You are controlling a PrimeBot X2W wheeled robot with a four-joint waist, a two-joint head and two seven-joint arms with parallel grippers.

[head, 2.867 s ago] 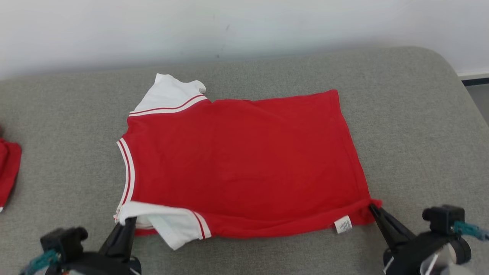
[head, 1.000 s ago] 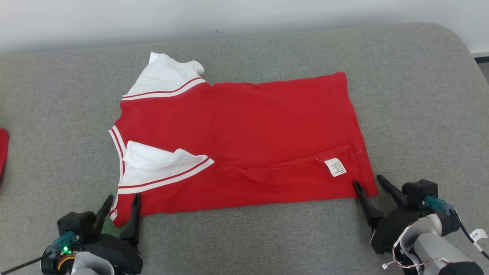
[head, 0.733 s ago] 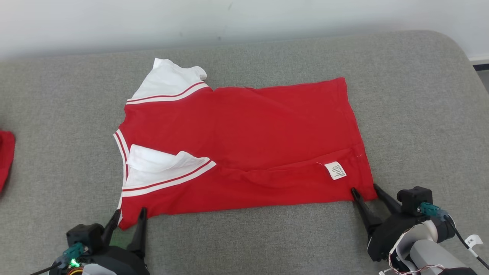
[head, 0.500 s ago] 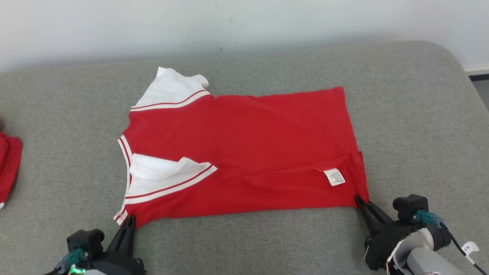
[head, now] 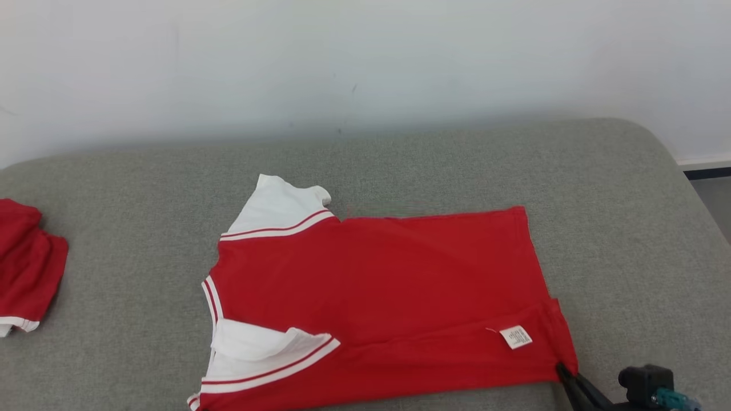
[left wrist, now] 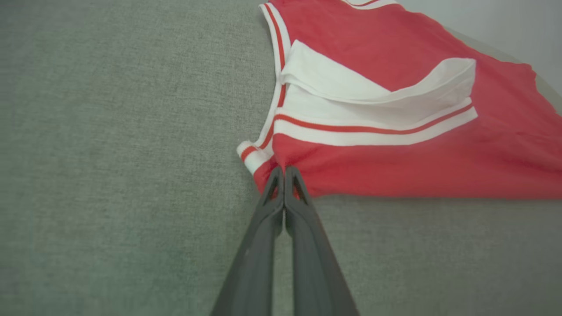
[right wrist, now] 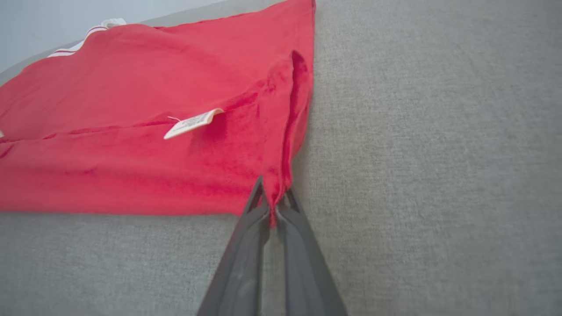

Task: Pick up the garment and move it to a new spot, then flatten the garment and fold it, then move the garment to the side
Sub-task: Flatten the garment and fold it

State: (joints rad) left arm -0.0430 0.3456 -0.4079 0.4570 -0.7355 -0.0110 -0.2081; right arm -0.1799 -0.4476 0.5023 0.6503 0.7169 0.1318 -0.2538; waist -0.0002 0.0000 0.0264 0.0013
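Note:
A red garment (head: 377,285) with white, red-striped sleeves lies on the grey cushion (head: 143,188), its near strip folded over so a white label (head: 515,337) faces up. In the left wrist view my left gripper (left wrist: 284,172) is shut on the garment's (left wrist: 395,162) near corner beside the striped collar. My right gripper (right wrist: 273,196) is shut on the near hem corner of the garment (right wrist: 131,131), the label (right wrist: 193,123) just beyond; its dark fingers (head: 574,388) poke in at the head view's lower right.
A second red piece of clothing (head: 25,265) with white trim lies at the cushion's far left. A pale wall (head: 365,63) rises behind the cushion. The cushion's rounded right edge (head: 694,194) drops toward the floor.
Both grippers, open at the garment's near corners a second ago, have shut on them. The head camera has tilted up, so the whole scene sits lower in the picture.

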